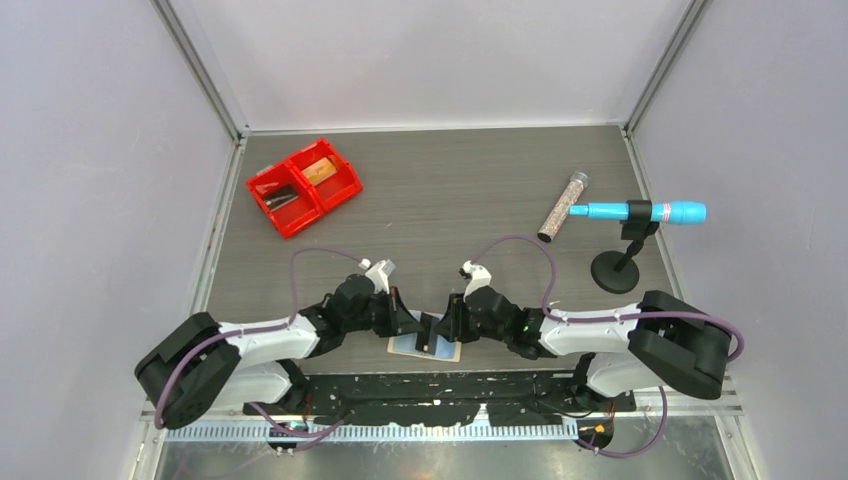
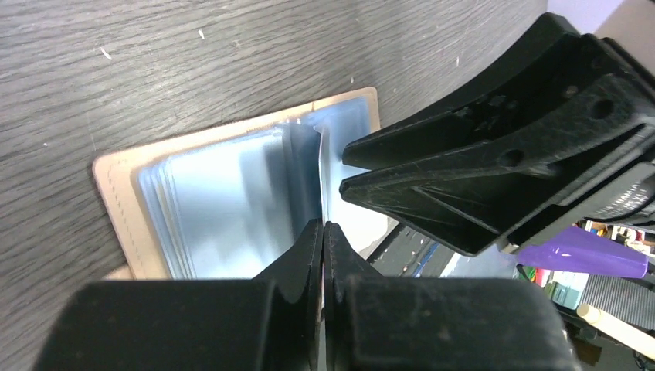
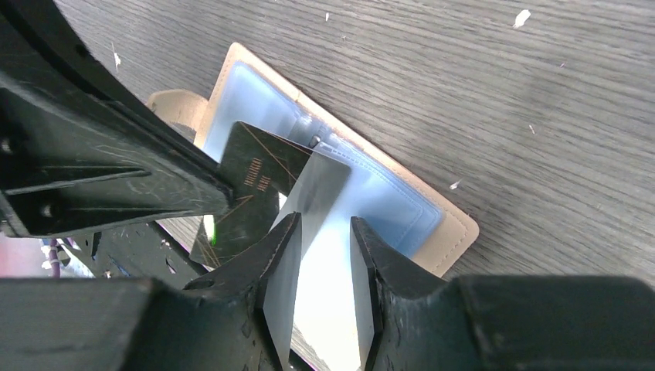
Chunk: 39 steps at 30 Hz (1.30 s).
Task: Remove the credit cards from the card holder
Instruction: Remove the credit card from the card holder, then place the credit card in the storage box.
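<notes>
You are early in the job: no card is free of the card holder (image 3: pixel 456 228) yet, and no card lies loose on the bench (image 3: pixel 502 93) in any view. The holder lies flat and spread open, inner side up, close to the near edge of the bench between the two arms. Its long axis runs left to right, roughly along that edge. Its little snap tab (image 3: pixel 176 104) pokes out on the side under your left arm.

Your left claw (image 2: pixel 323 232) is closed tight, with its tips at the edge of the dark card (image 3: pixel 255 174), which looks pinched between them. That card is still inside its clear sleeve, which is tipped up. One end is by the centre fold, and its long axis slants from the fold toward the near edge.

Your right claw (image 3: pixel 324 224) stands with its fingers apart around a pale, shiny sheet (image 3: pixel 320 185). The sheet rises from the fold and rests against one finger, not clamped. I cannot tell whether it is a second card or a clear sleeve leaf.

Still to do, as I judge it: draw the dark card fully clear and set it down. Then work through the stacked sleeves (image 2: pixel 224 201), though how many still hold cards is not visible.
</notes>
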Each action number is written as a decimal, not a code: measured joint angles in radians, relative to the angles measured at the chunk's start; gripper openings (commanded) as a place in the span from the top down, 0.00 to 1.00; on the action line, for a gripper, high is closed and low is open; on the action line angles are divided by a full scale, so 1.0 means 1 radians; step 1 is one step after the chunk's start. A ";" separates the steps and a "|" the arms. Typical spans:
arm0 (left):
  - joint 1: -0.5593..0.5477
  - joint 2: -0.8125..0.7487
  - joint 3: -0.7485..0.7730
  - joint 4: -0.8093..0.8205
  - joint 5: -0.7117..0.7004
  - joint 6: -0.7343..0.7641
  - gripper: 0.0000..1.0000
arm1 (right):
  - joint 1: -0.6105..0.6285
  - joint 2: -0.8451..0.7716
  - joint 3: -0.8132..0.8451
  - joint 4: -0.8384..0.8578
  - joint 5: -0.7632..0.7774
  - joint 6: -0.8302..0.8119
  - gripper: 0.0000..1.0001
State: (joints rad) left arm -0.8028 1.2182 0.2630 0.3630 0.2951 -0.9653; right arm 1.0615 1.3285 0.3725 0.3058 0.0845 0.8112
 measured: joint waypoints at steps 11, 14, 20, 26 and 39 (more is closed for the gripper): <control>0.000 -0.199 0.006 -0.212 -0.081 0.047 1.00 | 0.003 -0.049 -0.003 -0.069 0.027 -0.014 0.62; 0.000 -0.255 0.018 -0.292 -0.106 0.073 1.00 | 0.003 -0.075 -0.003 -0.107 0.029 -0.039 0.60; 0.000 -0.399 0.069 -0.467 -0.137 0.134 1.00 | 0.003 -0.211 0.024 -0.216 0.021 -0.142 0.55; 0.002 -0.520 0.127 -0.555 -0.080 0.201 1.00 | -0.008 -0.411 0.063 -0.251 -0.072 -0.262 0.48; 0.003 -0.561 0.170 -0.555 0.272 0.267 1.00 | -0.034 -0.530 0.113 -0.290 -0.368 -0.388 0.44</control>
State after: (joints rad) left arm -0.8001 0.6571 0.4332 -0.1921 0.5671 -0.6987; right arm 1.0271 0.7986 0.4858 0.0162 -0.2832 0.4236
